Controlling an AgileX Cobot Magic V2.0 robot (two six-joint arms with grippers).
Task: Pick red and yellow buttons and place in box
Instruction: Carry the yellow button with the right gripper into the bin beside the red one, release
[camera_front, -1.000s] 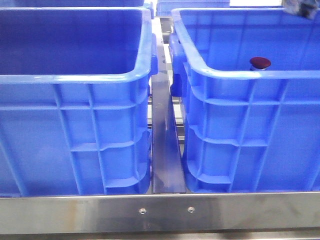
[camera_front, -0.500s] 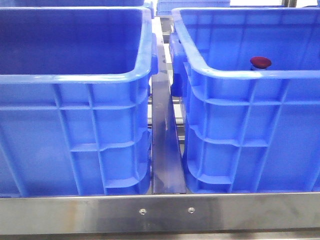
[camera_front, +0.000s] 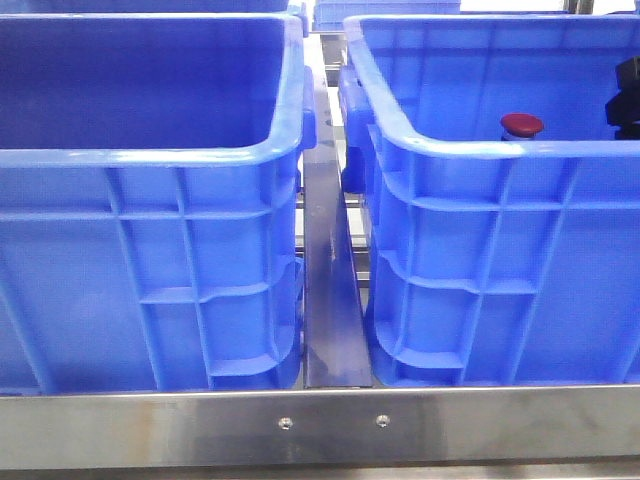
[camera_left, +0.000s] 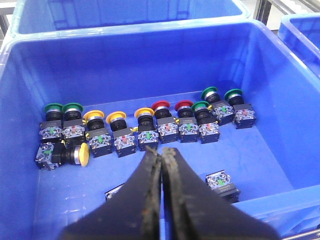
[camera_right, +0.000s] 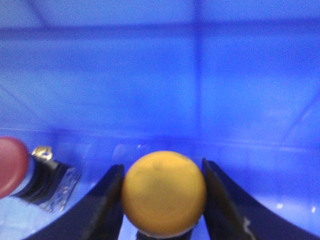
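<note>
My right gripper (camera_right: 162, 169) is shut on the yellow button (camera_right: 164, 192), its two fingers flanking the orange-yellow domed cap. It is low inside the right blue box (camera_front: 480, 150). The red button (camera_right: 11, 165) lies beside it on the box floor, and its dark red cap also shows in the front view (camera_front: 521, 124) over the rim. A dark part of the right arm (camera_front: 626, 98) shows at the box's right edge. My left gripper (camera_left: 162, 150) is shut and empty, above the floor of another blue crate (camera_left: 125, 70).
The crate under my left gripper holds several loose buttons in a row: green (camera_left: 52, 108), yellow (camera_left: 94, 116) and red (camera_left: 161, 105). The left crate (camera_front: 150, 157) stands beside the right one, with a steel rail (camera_front: 335, 300) between them. More crates stand behind.
The right arm was at the top right corner, left the front view, and now shows lower at the right edge inside the right box. The red button has not moved.
</note>
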